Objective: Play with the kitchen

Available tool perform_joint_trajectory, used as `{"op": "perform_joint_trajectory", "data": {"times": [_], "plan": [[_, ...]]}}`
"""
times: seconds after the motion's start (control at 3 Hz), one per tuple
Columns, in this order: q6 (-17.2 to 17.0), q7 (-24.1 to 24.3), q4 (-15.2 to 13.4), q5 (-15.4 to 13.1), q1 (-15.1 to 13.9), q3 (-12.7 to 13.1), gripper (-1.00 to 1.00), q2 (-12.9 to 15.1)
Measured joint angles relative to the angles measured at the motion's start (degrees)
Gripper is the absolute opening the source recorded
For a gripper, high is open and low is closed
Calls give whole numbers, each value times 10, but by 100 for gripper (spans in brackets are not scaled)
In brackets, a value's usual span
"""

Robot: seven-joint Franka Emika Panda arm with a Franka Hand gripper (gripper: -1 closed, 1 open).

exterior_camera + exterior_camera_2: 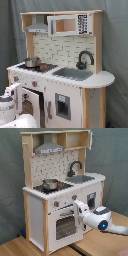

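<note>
So the kitchen (60,70) is easily the biggest thing here, one tall white and light-wood toy unit, standing on a wooden floor (15,247) in front of a grey curtain (10,178) in both exterior views. Up top there's one grey hood (48,149) and one microwave-style cabinet (70,24) with a keypad on its side, and behind the counter runs one dotted backsplash (50,165). The white countertop (102,79) carries one sink (72,73) near its rounded end, with one black faucet (84,59) curving up at the back edge, and one stovetop (52,186) at the other end with a single small metal pot (50,183) sitting on it. Below the counter edge I count two knobs (56,204) clearly in the second exterior view, above one windowed oven door (64,225), which in the first exterior view looks swung partly open. There's also one small windowed panel (62,106) on the cabinet front next to it. The one white robot arm (102,220) reaches in from the second exterior view's right, with its gripper (79,212) right up against the front of the kitchen by the top of the oven door. Can't tell whether the fingers are apart or together, it's all just a white blob there.
</note>
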Motion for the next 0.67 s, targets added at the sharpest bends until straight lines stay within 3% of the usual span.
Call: {"op": "perform_joint_trajectory", "data": {"times": [0.67], "plan": [[-98, 11, 9, 0, 67, 5, -100, 8]]}}
